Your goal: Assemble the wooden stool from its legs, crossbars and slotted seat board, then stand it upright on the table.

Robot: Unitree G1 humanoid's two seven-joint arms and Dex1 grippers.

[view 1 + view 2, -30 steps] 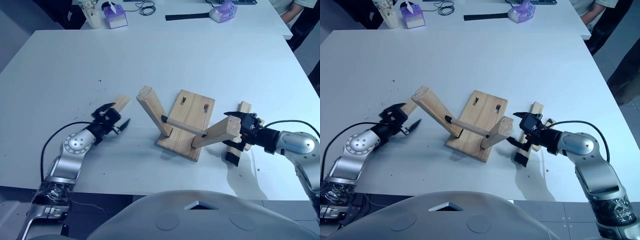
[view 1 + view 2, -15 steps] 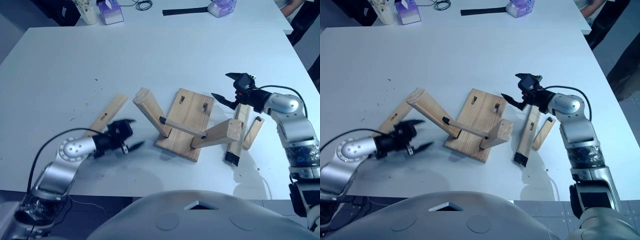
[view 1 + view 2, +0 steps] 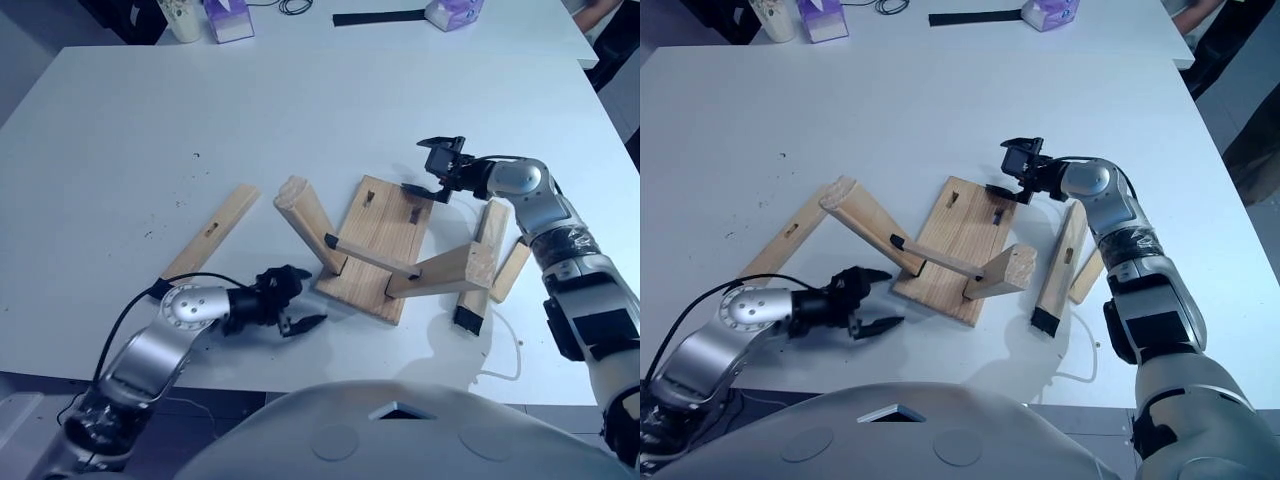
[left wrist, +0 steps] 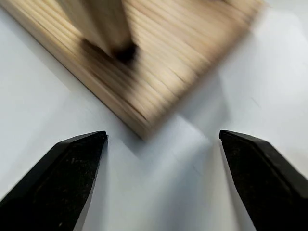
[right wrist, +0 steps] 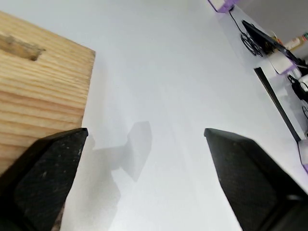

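White table (image 3: 300, 110); a second table behind it with tissue boxes (image 3: 228, 18), a cup (image 3: 180, 18) and a black strap (image 3: 378, 17).

Seat board (image 3: 385, 225) lies flat mid-table, two slots showing at its far end. On its near half two legs, one leaning left (image 3: 308, 222) and one leaning right (image 3: 445, 270), joined by a thin crossbar (image 3: 368, 255).

Spare leg (image 3: 210, 232) lies flat well left of the board. Another spare leg (image 3: 485, 250) lies flat right of it, with a short bar (image 3: 510, 268) just beside.

Left gripper (image 3: 312, 296) is low at the board's near-left corner, fingers spread wide, holding nothing. Wrist view has that corner between the fingertips (image 4: 72, 163).

Right gripper (image 3: 413, 165) is just above the board's far-right corner, also spread wide and empty.
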